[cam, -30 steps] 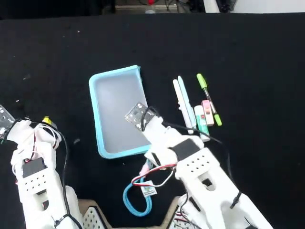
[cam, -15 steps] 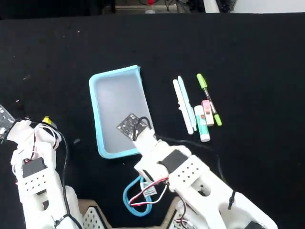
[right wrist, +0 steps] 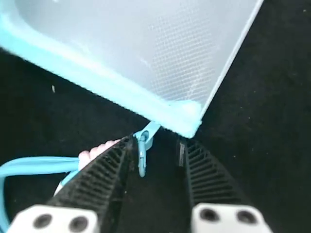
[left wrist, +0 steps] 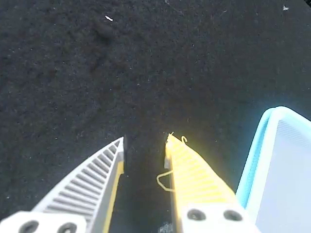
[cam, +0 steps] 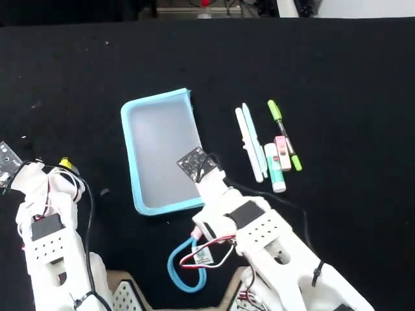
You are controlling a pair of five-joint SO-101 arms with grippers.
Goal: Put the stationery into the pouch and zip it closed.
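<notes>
The pouch (cam: 162,149) lies flat on the black table (cam: 350,71), left of centre in the high view, a blue rim around a pale, see-through face; to its right and apart from it lies the stationery, all outside the pouch: a white pen (cam: 247,144) and a blue pen (cam: 253,137) side by side, a green marker (cam: 283,133), a pink block (cam: 282,153) against the marker, and a white-and-green stick (cam: 275,175) nearest the lower edge. The right gripper (right wrist: 155,143) sits at the pouch's lower right corner, its jaws apart, with the zip pull (right wrist: 142,148) between them and close to one finger; whether that finger touches it I cannot tell. A blue strap (cam: 183,267) loops at lower centre beside the right arm's base. The left gripper (left wrist: 145,141) hangs over bare table at the lower left of the high view, jaws apart, the pouch's rim off to one side of it.
</notes>
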